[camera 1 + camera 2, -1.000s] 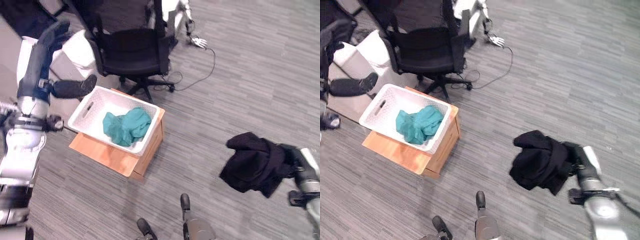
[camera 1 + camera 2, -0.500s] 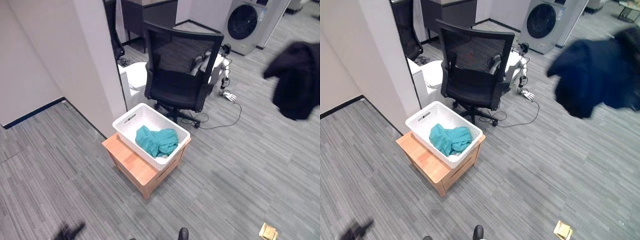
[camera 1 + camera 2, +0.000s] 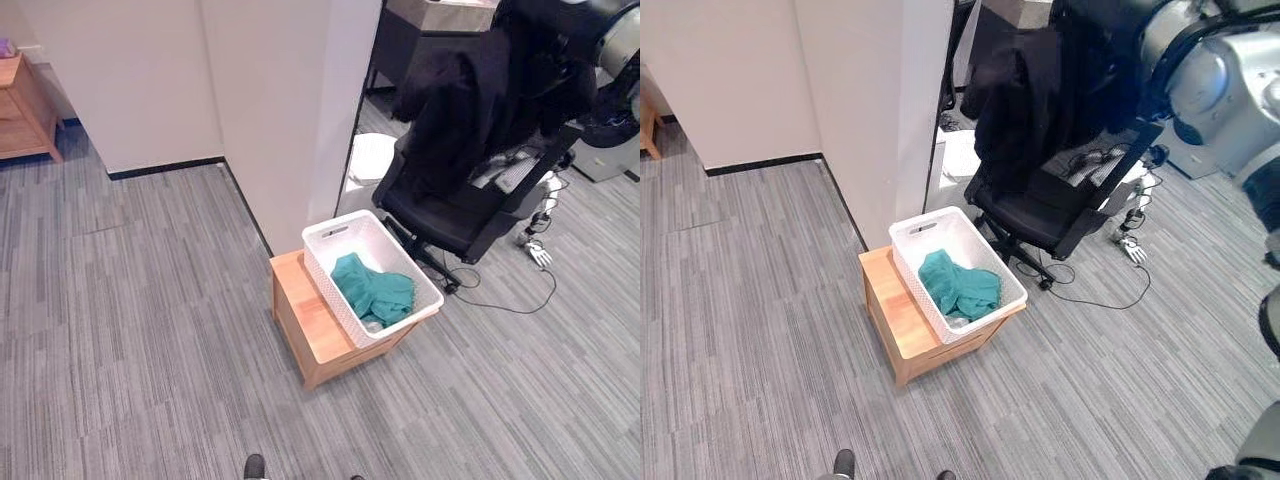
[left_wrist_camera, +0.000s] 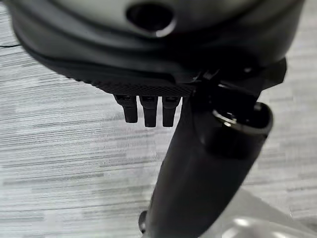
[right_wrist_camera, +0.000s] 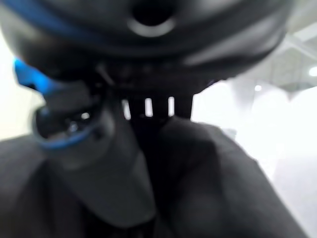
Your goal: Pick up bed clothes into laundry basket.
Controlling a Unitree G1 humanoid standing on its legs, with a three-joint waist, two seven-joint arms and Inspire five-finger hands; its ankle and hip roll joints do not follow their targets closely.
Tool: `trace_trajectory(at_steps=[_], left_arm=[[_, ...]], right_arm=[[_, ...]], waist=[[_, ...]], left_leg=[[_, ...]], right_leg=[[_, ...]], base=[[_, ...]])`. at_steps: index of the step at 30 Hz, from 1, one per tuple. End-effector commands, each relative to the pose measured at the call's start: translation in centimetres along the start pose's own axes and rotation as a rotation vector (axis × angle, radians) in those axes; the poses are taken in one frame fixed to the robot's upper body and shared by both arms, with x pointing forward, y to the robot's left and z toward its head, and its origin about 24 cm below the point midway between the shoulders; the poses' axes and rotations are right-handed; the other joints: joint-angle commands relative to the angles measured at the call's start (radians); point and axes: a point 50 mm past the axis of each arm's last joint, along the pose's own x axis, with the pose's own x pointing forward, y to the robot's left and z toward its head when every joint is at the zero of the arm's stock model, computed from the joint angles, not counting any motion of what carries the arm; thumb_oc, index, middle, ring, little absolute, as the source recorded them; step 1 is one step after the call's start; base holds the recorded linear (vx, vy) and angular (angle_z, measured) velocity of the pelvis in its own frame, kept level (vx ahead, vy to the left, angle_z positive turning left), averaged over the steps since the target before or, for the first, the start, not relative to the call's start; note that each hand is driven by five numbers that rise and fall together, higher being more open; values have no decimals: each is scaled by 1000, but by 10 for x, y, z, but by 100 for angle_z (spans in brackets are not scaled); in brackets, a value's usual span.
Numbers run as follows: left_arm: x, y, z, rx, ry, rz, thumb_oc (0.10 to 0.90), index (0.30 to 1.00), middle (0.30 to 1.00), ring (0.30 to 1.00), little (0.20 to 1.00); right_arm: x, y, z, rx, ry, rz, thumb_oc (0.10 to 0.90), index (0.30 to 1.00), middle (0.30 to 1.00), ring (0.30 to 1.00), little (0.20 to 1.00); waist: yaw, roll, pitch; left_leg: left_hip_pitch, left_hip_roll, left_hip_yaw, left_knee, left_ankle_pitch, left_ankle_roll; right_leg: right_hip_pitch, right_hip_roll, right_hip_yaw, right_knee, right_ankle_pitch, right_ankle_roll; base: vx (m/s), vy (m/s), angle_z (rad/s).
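White laundry basket (image 3: 330, 262) sits centre frame on a low wooden stand (image 3: 305, 335), tilted diagonally w/ its far end toward the upper left and overhanging the stand's right side. Inside it, toward the near end, a crumpled teal cloth (image 3: 372, 291) lies below the rim. Black garment (image 3: 465, 105) hangs in the upper right of the head views, held up in the air in front of a black office chair (image 3: 455, 215), draping down over the chair's back and seat area; can't tell whether it touches the chair. Right arm comes in from the upper right corner, and the right hand (image 5: 106, 148) shows in its wrist view w/ dark cloth bunched right against the palm and thumb, so it reads as gripping the garment, fingers curled into the fabric. Left hand (image 4: 148, 106) shows in its own wrist view over grey striped floor, short dark fingertips (image 4: 145, 113) in a row pointing away from the palm, thumb beside them; nothing in it, fingers look relaxed, not curled. White wall column (image 3: 275, 100) stands just behind the basket, upper centre. Small white robot hand part w/ a cable (image 3: 540, 253) lies on the floor right of the chair base. Wooden cabinet corner (image 3: 20, 110) at the upper left edge. Grey carpet floor (image 3: 130, 330) all around; garment is well apart from the basket, up and to the right of it.
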Motion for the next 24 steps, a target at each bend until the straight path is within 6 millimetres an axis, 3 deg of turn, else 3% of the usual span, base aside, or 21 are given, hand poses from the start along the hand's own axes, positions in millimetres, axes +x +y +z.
trace_trajectory(at_steps=[1,5,7,9,10,12,16,23,24], left_arm=[[-1,16,11,52,-15,47,800,900,900,900,900],[0,13,27,112,-68,46,800,900,900,900,900],[0,10,35,116,-103,46,800,900,900,900,900],[0,11,36,116,-106,49,800,900,900,900,900],[0,11,37,112,-108,55,800,900,900,900,900],[0,12,37,112,-108,58,800,900,900,900,900],[0,9,36,103,-108,55,800,900,900,900,900],[0,2,46,86,-149,38,800,900,900,900,900],[1,-2,50,88,-160,27,800,900,900,900,900]], right_arm=[[-19,-58,-42,-19,206,-188,400,300,300,300,300],[-13,-48,-36,-31,188,-171,400,300,300,300,300],[-2,-40,-23,28,148,-188,400,300,300,300,300],[0,-35,-22,52,148,-192,400,300,300,300,300],[6,-22,-17,95,138,-184,400,300,300,300,300],[6,-21,-17,97,138,-183,400,300,300,300,300],[25,19,11,74,87,-64,400,300,300,300,300],[34,25,36,41,7,-36,400,300,300,300,300],[36,33,39,41,12,-14,400,300,300,300,300]], waist=[[3,-21,28],[29,-17,63],[45,2,90],[48,4,94],[56,17,104],[56,14,103],[72,34,105],[68,46,113],[70,52,120]], left_leg=[[27,-26,30,-2,12,-30],[6,-15,7,-2,-2,-38],[-16,-12,1,-2,6,-37],[-19,-12,1,-2,6,-36],[-23,-12,-2,-2,8,-34],[-24,-12,-2,-2,8,-34],[-34,-11,0,-2,9,-35],[-52,-14,-2,-2,11,-35],[-57,-16,-4,-2,12,-34]], right_leg=[[43,40,5,3,-48,37],[26,46,14,3,-64,41],[4,45,18,3,-61,38],[-1,45,18,3,-60,37],[-5,44,17,3,-61,34],[-6,44,17,3,-61,34],[-16,42,17,3,-65,33],[-34,38,20,3,-64,30],[-40,39,19,3,-63,29]], base=[[-44,-32,11],[1,-40,0],[-52,-12,4],[-17,-7,1],[0,0,0],[0,0,0],[2,2,-1],[-5,1,1],[0,0,0]])
